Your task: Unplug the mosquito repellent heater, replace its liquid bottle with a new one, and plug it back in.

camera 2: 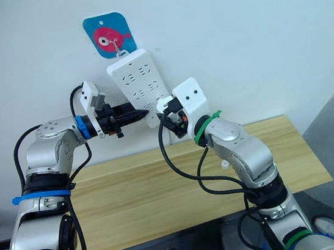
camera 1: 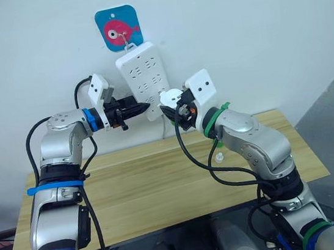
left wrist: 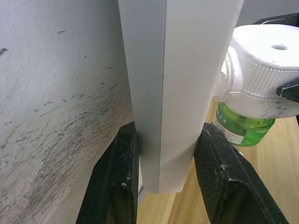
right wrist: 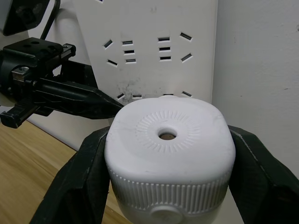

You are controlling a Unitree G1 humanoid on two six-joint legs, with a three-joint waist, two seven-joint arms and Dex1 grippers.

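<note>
White, smooth, light plastic, the heater at the strip's lower sockets is clamped across its ribbed sides by the right gripper, judged slippery, while the strip's edge is pinched by the left gripper.

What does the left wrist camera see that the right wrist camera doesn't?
Left wrist camera alone: the green bottle under the heater, and the left jaws clamped on the strip's lower edge. Right wrist camera alone: the strip's socket holes and the right jaws squeezing the heater's sides. Both: the white heater with its round vent hole, the power strip, the wall.
</note>
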